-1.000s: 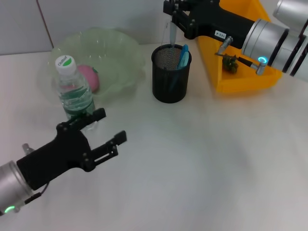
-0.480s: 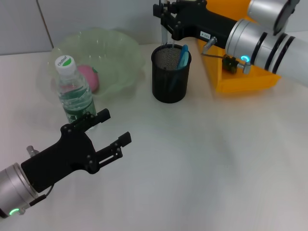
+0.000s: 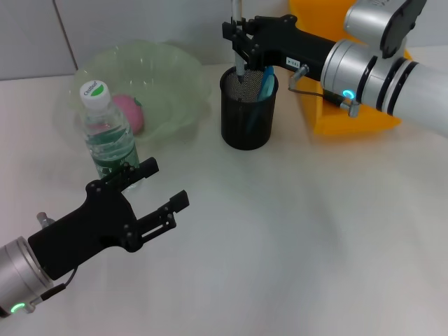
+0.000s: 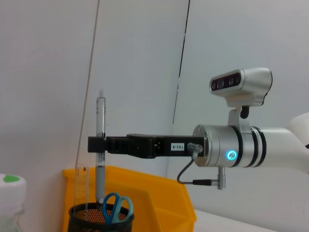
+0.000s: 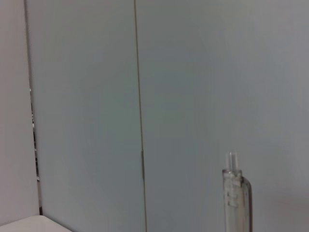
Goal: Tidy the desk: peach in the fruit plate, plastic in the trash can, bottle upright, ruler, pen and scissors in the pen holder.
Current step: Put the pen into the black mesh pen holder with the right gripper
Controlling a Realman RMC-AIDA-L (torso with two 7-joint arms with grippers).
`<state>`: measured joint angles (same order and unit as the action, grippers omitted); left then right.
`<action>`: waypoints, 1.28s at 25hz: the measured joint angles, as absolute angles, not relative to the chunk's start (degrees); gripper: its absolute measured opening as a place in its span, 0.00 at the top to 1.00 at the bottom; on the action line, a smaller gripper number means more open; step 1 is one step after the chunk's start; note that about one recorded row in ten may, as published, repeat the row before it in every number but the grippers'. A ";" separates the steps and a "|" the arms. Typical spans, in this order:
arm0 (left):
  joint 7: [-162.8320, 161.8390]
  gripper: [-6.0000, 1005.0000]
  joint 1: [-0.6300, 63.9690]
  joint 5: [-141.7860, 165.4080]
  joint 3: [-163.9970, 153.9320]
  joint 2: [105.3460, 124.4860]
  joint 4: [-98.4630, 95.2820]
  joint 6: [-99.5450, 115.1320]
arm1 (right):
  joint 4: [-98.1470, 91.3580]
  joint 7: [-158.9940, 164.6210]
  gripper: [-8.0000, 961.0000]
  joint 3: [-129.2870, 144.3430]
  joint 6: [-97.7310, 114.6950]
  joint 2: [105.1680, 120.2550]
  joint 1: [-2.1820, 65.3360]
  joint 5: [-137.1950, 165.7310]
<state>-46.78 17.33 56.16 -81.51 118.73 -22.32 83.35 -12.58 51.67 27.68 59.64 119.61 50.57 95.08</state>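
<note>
My right gripper is shut on a clear pen held upright, its tip just inside the mouth of the black mesh pen holder. The left wrist view shows that gripper on the pen above the holder, which contains blue-handled scissors and a clear ruler. The peach lies in the green fruit plate. The bottle stands upright. My left gripper hangs open beside the bottle, near the table's front left. The plastic is hidden.
A yellow bin stands at the back right behind my right arm. The white table stretches to the front and right. A wall runs close behind the plate and holder.
My right gripper has lowered the pen over the pen holder, its tip now in the mouth. My left arm has shifted slightly.
</note>
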 joint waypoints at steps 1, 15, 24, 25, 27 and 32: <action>-46.78 0.23 17.33 56.16 -81.51 118.73 -22.32 83.35 | -12.58 51.67 0.83 27.68 59.64 119.61 50.57 95.08; -46.77 0.23 16.77 56.16 -81.38 118.55 -22.32 83.71 | -12.56 51.67 0.77 27.68 60.08 119.61 49.66 95.09; -46.75 0.23 16.79 56.16 -81.38 118.56 -22.32 84.29 | -12.48 51.59 0.74 27.68 60.18 119.61 49.19 95.32; -46.75 0.23 16.79 56.15 -81.38 118.56 -22.32 84.35 | -12.46 51.59 0.73 27.68 60.18 119.60 49.17 95.32; -46.75 0.23 16.79 56.16 -81.38 118.56 -22.32 84.54 | -12.40 51.59 0.73 27.68 60.14 119.61 49.14 95.37; -46.75 0.23 16.79 56.16 -81.38 118.56 -22.33 85.11 | -12.22 51.58 0.71 27.68 59.93 119.61 49.04 95.49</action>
<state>-46.75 16.79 56.16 -81.38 118.56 -22.33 85.11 -12.22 51.58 27.68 59.93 119.61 49.04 95.49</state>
